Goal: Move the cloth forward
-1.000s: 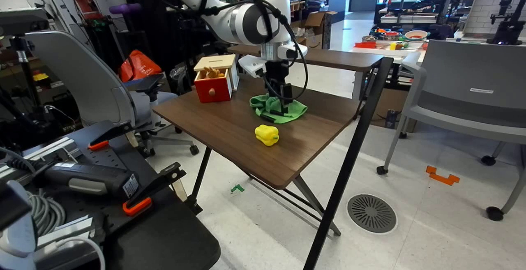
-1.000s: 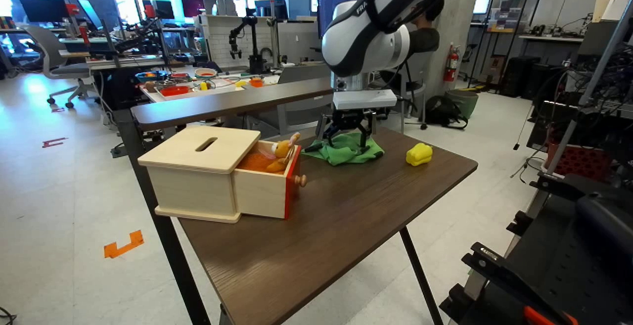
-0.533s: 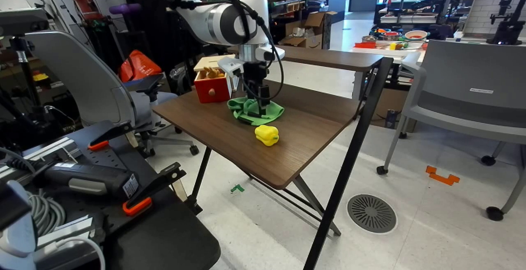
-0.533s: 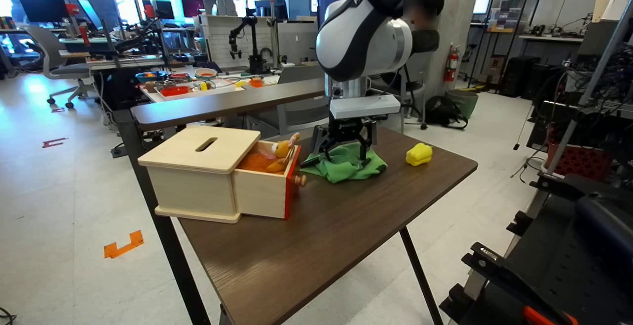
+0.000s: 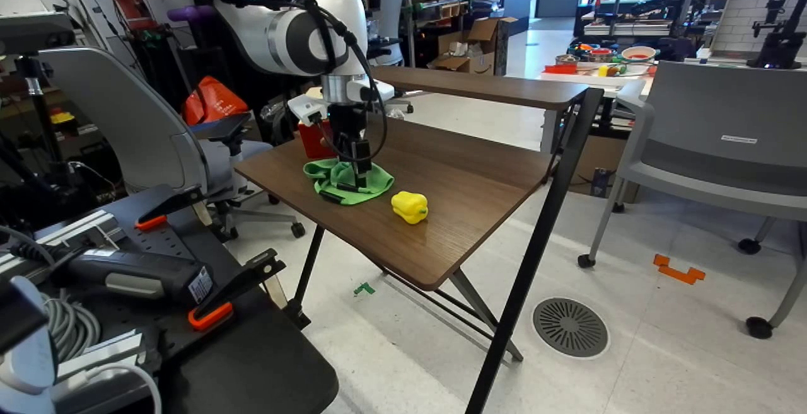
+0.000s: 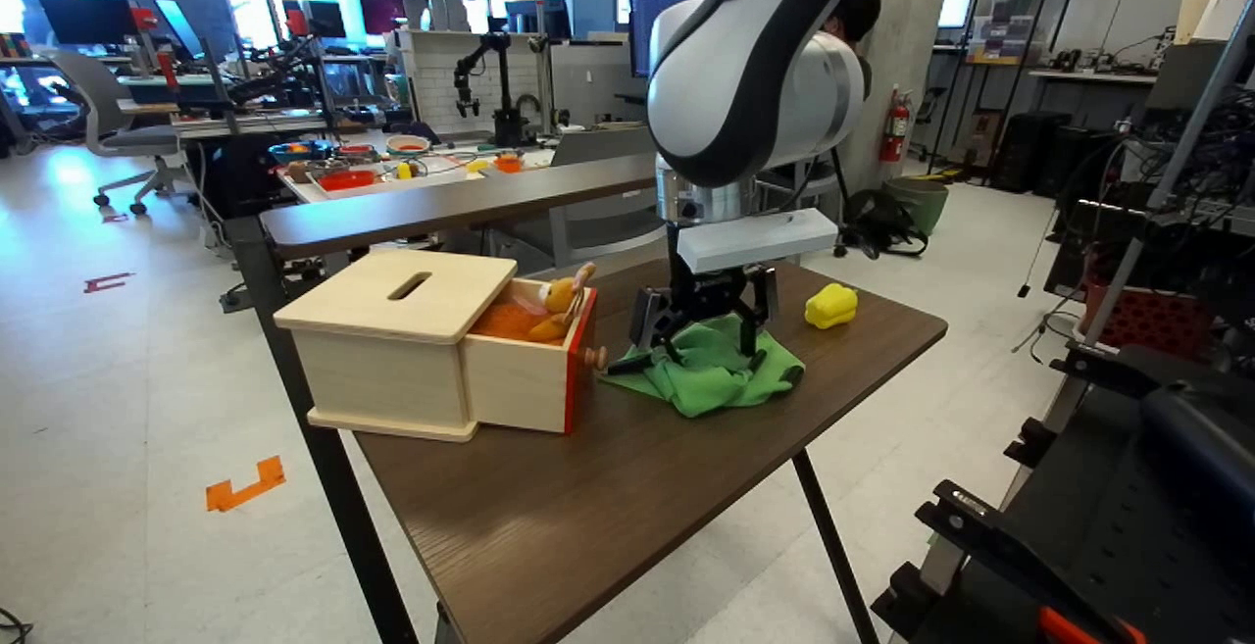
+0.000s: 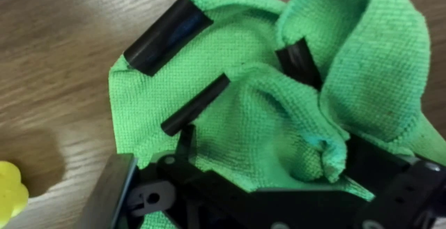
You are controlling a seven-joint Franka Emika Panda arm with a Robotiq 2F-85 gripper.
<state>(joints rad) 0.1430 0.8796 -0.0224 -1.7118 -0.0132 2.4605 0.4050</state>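
Note:
The green cloth lies crumpled on the brown table, with black strips on it. It shows in both exterior views (image 5: 379,181) (image 6: 711,384) and fills much of the wrist view (image 7: 240,35). My gripper (image 6: 714,345) points down onto the cloth, fingers spread apart and tips at the fabric. In the wrist view the gripper (image 7: 275,145) has raised cloth folds between its separated fingers, not pinched. In an exterior view the gripper (image 5: 354,178) is seen side-on over the cloth's middle. Cloth under the fingers is hidden.
A yellow pepper (image 5: 410,207) lies beside the cloth; it also shows in the wrist view (image 7: 10,194). A wooden box (image 6: 382,370) with an open red-fronted drawer (image 6: 520,384) holding a plush toy stands close to the cloth. The table's (image 6: 608,526) edge is near.
My gripper and the cloth under it have slid together across the table, leftward in one view and nearer the camera in another. The pepper and box have not moved.

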